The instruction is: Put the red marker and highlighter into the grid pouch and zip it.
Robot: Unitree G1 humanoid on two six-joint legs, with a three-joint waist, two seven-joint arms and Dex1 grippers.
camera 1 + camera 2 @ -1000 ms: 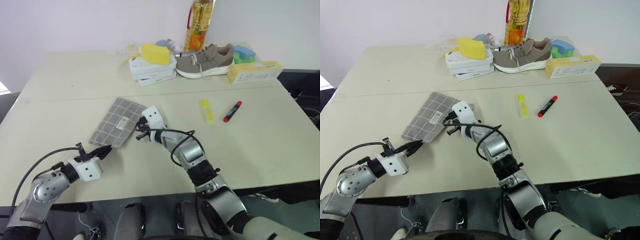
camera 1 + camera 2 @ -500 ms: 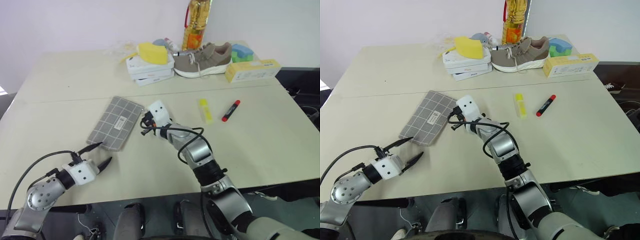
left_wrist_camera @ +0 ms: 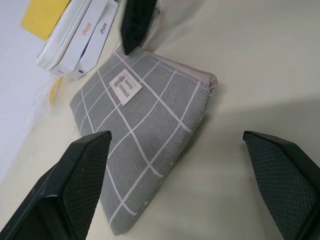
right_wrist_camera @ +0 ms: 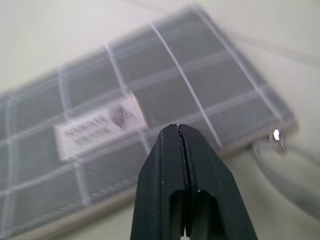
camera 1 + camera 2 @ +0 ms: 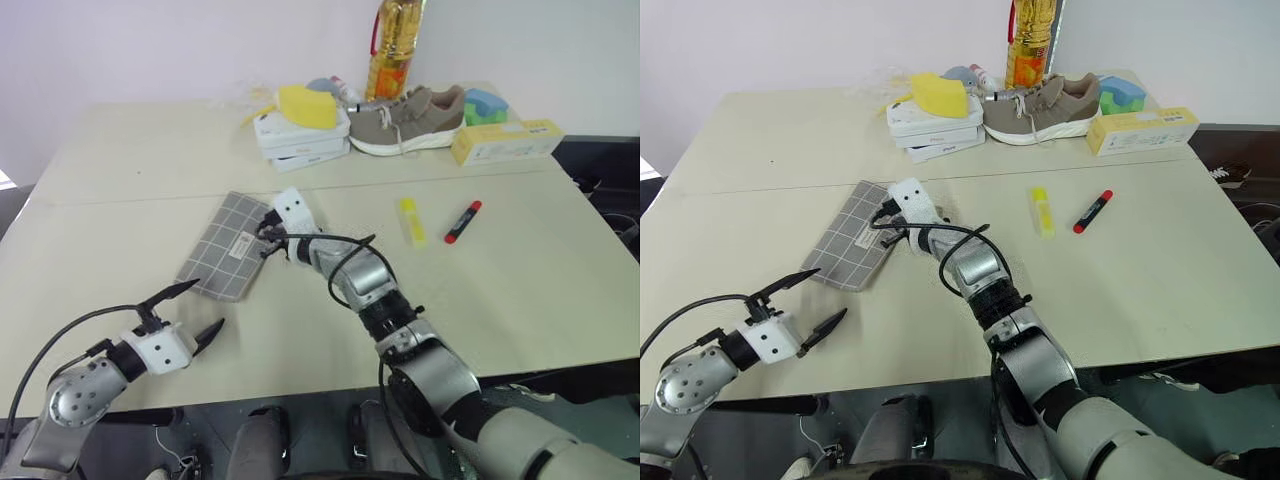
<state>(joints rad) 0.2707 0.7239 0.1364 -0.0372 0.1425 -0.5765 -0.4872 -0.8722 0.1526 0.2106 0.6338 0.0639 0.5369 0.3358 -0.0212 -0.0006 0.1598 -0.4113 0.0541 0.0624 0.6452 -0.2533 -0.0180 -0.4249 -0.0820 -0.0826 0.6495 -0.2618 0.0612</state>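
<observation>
Released by left gripper [image 5: 185, 310], grid pouch [image 5: 222, 258] lies flat

Both arms are jointed silver-grey metal segments ending in white wrist blocks. Loose black cables loop along them. The left gripper [image 5: 187, 311] and right gripper [image 4: 180, 150] carry tapered black fingers with a fine textured surface.

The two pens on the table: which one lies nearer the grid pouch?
The highlighter, the stubby yellow one. It lies between the grid pouch and the red marker, which is farther toward the robot's right.

Grid pouch [image 5: 224, 248]: grey, white grid lines, white label. Highlighter [image 5: 412, 220]: yellow. Red marker [image 5: 464, 222]: black, red ends.
</observation>
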